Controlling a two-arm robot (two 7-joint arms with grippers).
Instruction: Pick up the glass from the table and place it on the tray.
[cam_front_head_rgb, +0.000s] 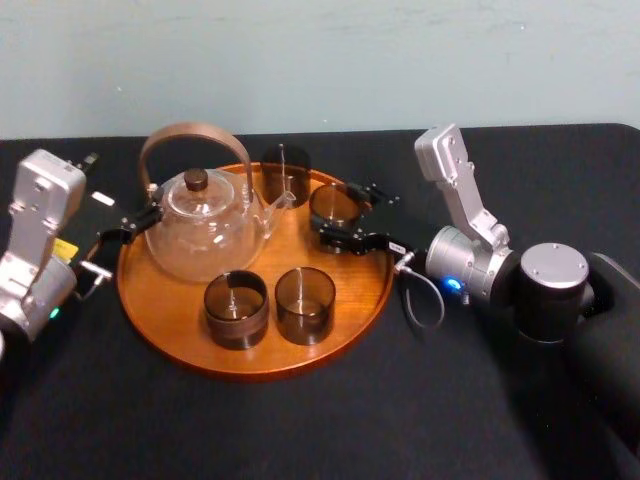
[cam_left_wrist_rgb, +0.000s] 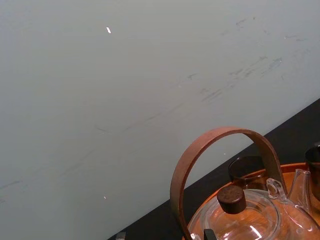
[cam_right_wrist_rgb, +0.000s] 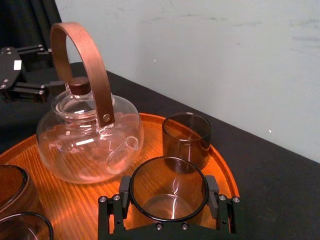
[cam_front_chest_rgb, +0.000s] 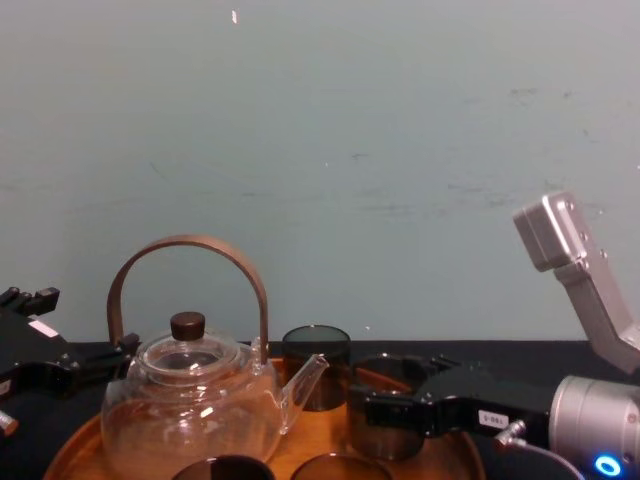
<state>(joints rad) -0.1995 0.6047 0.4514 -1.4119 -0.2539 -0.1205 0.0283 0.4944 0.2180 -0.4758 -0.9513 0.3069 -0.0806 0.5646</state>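
Observation:
A smoky glass (cam_front_head_rgb: 337, 205) sits at the right side of the round orange-brown tray (cam_front_head_rgb: 250, 365), which lies on the black table (cam_front_head_rgb: 400, 420). My right gripper (cam_front_head_rgb: 345, 222) reaches in from the right. Its black fingers are shut on either side of the glass (cam_right_wrist_rgb: 169, 187), whose base is down at the tray floor. From the side, the chest view shows the gripper (cam_front_chest_rgb: 395, 408) around the glass (cam_front_chest_rgb: 385, 435). My left gripper (cam_front_head_rgb: 130, 228) rests open at the tray's left rim, beside the teapot, holding nothing.
A glass teapot (cam_front_head_rgb: 200, 230) with a brown arched handle stands on the tray's left half. Three more smoky glasses stand on the tray: one at the back (cam_front_head_rgb: 285, 172) and two at the front (cam_front_head_rgb: 236, 308) (cam_front_head_rgb: 305, 303). A pale wall rises behind the table.

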